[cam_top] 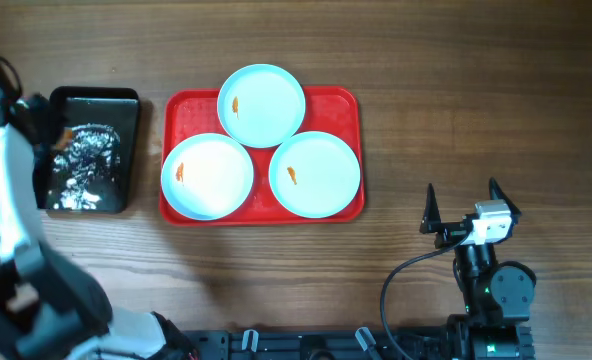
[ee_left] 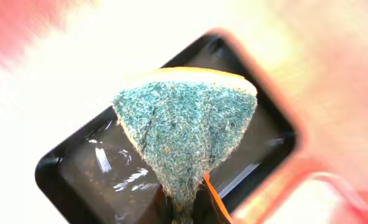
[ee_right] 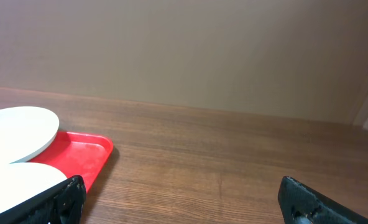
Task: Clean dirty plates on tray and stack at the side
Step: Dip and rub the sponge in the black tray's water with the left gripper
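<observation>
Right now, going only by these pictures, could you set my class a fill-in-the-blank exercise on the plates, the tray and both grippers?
1. The red tray holds ___ plates.
2. Each plate bears a small smear coloured ___.
3. The left gripper is shut on a green-and-yellow ___.
4. The right gripper, apart from the tray, has its jaws ___.

Missing words: three; orange; sponge; open.
</observation>
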### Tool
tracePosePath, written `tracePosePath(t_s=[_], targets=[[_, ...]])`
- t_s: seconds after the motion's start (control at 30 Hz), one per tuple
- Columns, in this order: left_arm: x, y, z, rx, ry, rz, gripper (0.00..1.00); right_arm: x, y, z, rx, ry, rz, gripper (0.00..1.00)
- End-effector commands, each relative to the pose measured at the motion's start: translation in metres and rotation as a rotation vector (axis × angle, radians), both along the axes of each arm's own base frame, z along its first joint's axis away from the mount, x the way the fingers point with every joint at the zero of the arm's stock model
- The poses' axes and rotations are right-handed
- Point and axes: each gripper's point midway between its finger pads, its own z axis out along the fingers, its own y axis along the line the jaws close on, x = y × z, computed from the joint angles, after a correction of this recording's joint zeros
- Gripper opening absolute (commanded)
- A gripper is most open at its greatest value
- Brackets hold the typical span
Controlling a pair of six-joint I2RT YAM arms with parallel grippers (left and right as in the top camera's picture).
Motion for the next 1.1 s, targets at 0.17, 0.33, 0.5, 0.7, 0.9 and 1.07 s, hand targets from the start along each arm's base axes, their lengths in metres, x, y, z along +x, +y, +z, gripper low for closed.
tracePosePath(t_s=[0.17,0.33,0.5,0.7,0.9,1.07], targets=[[0.018,-0.035,-0.027,-0.165,-0.099,-0.133,0.04,0.000,-0.001,0.002,-0.009,-0.011,-0.003,1.00],[0.032,-0.062,-0.053,-0.344,-0.174,-0.260,0.04,0.000,-0.001,0.002,-0.008,-0.011,-0.003,1.00],[0.042,-0.091,0.045,-0.335,-0.470,-0.493,0.04,0.000,-0.001,0.002,-0.009,-0.011,-0.003,1.00],[0.030,-0.079,0.048,-0.140,-0.420,-0.543,0.04,0.000,-0.001,0.002,-0.009,-0.011,-0.003,1.00],[0.003,-0.024,-0.094,-0.062,-0.053,-0.297,0.04,0.000,-0.001,0.002,-0.009,-0.011,-0.003,1.00],[0.024,-0.055,-0.031,-0.115,-0.286,-0.438,0.04,0.000,-0.001,0.002,-0.009,-0.011,-0.003,1.00]])
